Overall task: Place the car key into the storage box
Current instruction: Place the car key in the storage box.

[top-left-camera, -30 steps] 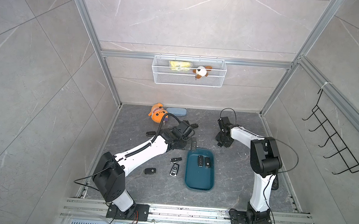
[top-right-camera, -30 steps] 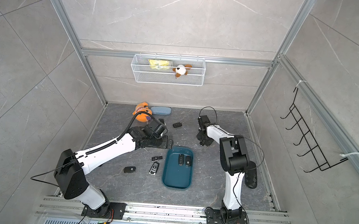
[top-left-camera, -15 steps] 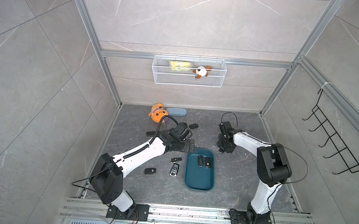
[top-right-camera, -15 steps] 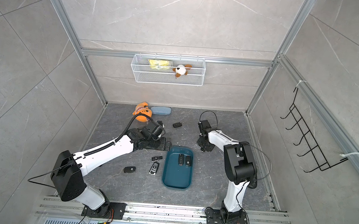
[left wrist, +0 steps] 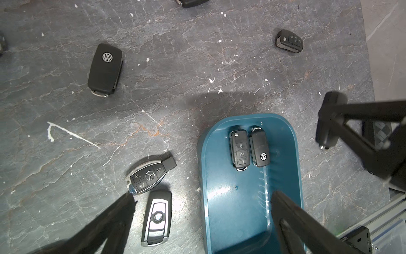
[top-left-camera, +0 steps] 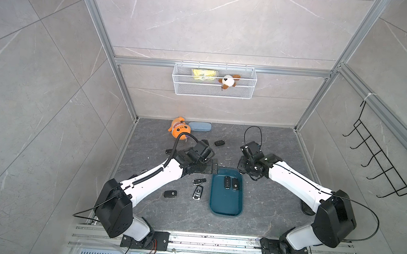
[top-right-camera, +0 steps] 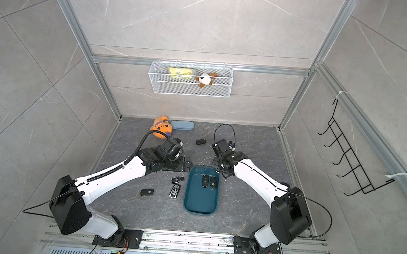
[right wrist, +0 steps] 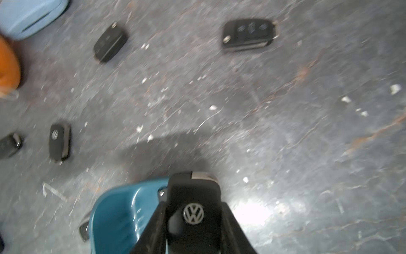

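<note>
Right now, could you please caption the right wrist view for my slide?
Right gripper, jaws shut on a VW car key, at a corner of the storage box; other keys lie around.

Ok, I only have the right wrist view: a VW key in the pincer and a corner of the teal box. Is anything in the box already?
Observer: Yes, two black key fobs lie side by side at the far end of the storage box.
Operator: Where is the left pincer?
Observer: The left pincer stands wide open and empty by the box's far corner on its own side.
Operator: Is my key over the box?
Observer: Seemingly not yet: from the left wrist, the VW key in the right pincer hangs just outside the rim, over the table.
</note>
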